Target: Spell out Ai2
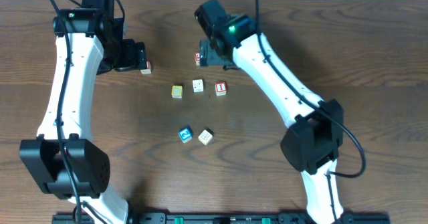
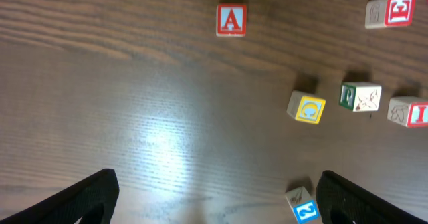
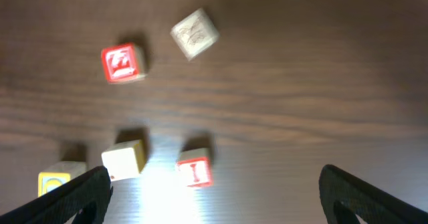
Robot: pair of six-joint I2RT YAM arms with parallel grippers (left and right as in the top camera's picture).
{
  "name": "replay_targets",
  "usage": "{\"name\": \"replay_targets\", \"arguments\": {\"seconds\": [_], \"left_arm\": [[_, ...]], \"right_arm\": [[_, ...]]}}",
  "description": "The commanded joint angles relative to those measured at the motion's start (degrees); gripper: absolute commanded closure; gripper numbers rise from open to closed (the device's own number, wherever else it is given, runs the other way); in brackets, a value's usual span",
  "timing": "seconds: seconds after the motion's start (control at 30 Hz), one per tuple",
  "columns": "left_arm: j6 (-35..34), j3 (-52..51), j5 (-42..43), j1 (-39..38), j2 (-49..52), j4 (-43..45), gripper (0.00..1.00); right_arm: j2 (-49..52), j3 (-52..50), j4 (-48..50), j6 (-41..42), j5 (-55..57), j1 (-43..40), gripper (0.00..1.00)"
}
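The brown table (image 1: 374, 50) holds everything. The left arm (image 1: 63, 83) and the right arm (image 1: 281, 83) both reach in over it from the sides.

The left claw (image 2: 217, 184) is open wide and holds nothing. The right claw (image 3: 221, 187) is open wide too, and nothing sits between its fingers.

The three blocks that matter are apart from each other. The A block (image 2: 231, 19) lies far to the left, near the left claw. The I block (image 1: 221, 88) lies in the middle, at the right end of a short row. The 2 block (image 1: 185, 134) lies lower down, closer to the robot.

I think the job right now is to pick up the I block with the right claw, since it is close to that claw. To do it well, the claw should come straight down over the block. One finger goes on each flat side. It should squeeze softly so the block does not spin, and the red letter should stay on top.

Watch out for the other red block (image 3: 122, 62). It looks alike but has the wrong mark. The cream block (image 3: 124, 158) is near the I block, so a finger could bump it.
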Motion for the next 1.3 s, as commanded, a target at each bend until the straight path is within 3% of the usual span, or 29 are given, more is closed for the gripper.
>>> {"name": "replay_targets", "arguments": {"seconds": [0.0,0.27,0.5,0.63,0.93,1.07,1.27], "left_arm": [[-0.24,0.87,-1.09,0.35,-0.37,0.83,0.05],[-1.36,0.81,-2.78,-0.17,0.85,5.97,0.05],[-2.86,0.9,-1.22,-1.01,-1.25,-1.2,0.05],[-2.78,0.87,-1.55,-2.34,-5.31,-3.72,0.04],[0.17,0.87,-1.7,-3.8,-15.37,-0.46,0.05],[2.21,-0.48,-2.73,-3.8,-15.56,3.85,0.05],[1.95,-11.21,-3.45,-3.72,-15.56,17.53,0.05]], "right_arm": [[-0.17,7.13,-4.92,-1.53,10.19,-0.68,0.01],[-2.6,21.79,-20.57,1.77,10.78,-5.2,0.01],[-9.86,23.76,-26.93,1.75,9.09,-9.27,0.01],[-13.05,23.71,-27.32,0.28,9.01,-10.08,0.01],[-17.22,23.69,-27.34,-3.58,6.84,-10.05,0.01],[-17.38,23.69,-27.34,-4.83,6.29,-10.03,0.01],[-17.38,23.67,-27.32,-5.81,6.32,-10.08,0.01]]}}
